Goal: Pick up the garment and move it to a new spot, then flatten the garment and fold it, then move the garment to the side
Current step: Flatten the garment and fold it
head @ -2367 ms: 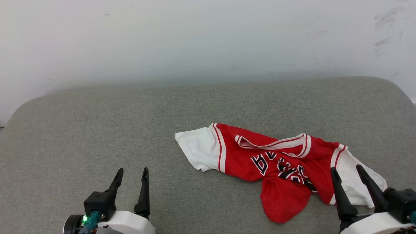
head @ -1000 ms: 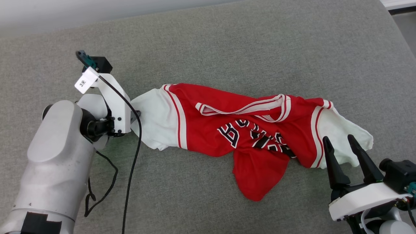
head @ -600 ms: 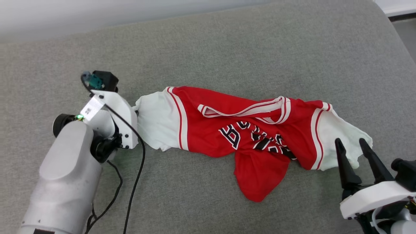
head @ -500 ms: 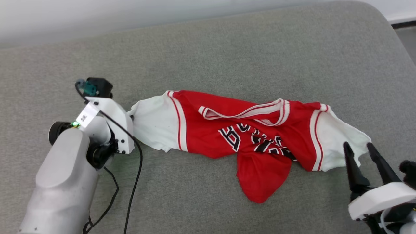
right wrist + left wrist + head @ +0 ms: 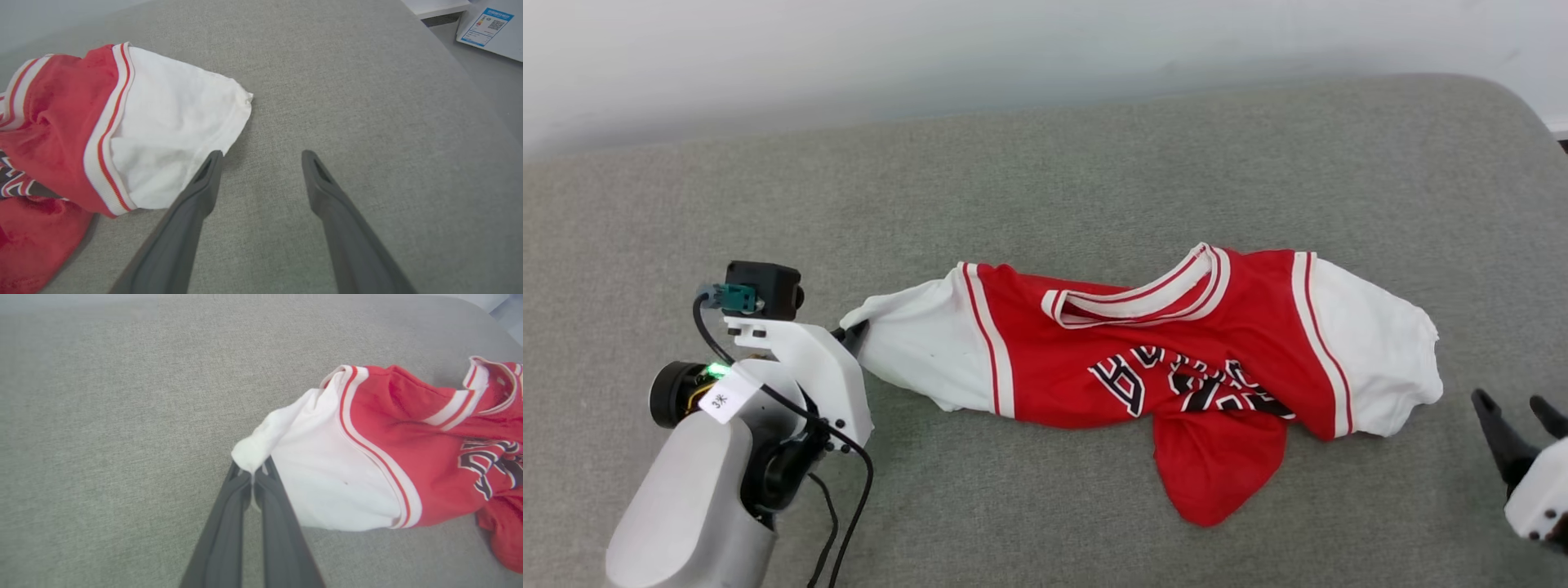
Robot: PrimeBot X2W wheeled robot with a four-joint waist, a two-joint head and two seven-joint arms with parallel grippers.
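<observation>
Nearest, lower L: the left gripper point(image 5: 253, 475) is pinched tight on a white sleeve tip of the garment point(image 5: 1176, 359). Lower R: the right gripper point(image 5: 261, 157) gapes wide w/ nothing in it, just beside the other sleeve. The garment lies crumpled across mid grey cushion point(image 5: 1094, 163); pale wall point(image 5: 931, 57) behind.
</observation>
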